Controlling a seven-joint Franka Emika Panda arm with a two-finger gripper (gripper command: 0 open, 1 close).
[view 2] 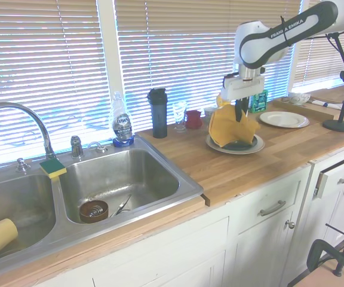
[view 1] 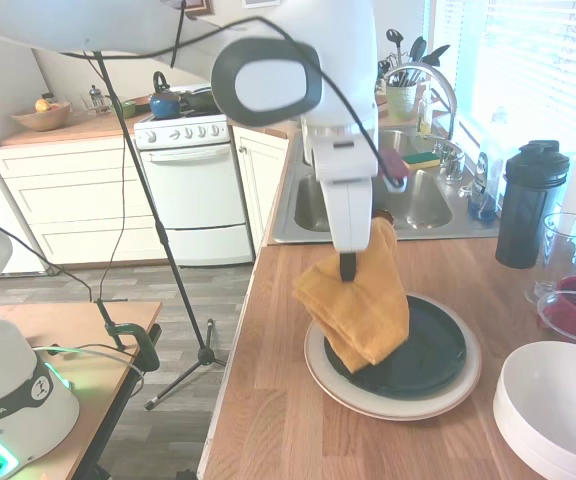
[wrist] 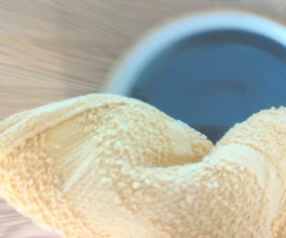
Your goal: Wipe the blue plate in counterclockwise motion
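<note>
Gripper seen clamped on a yellow cloth, which hangs down from the fingers. Cloth's lower edge is draped onto the blue plate, over the side nearest the counter's front edge. Blue plate is stacked on a larger cream plate, on the wooden counter, between sink and white bowl. In the wrist view, cloth fills the foreground, blurred, with the plate beyond. Black bottle and glass noted behind, by the window.
</note>
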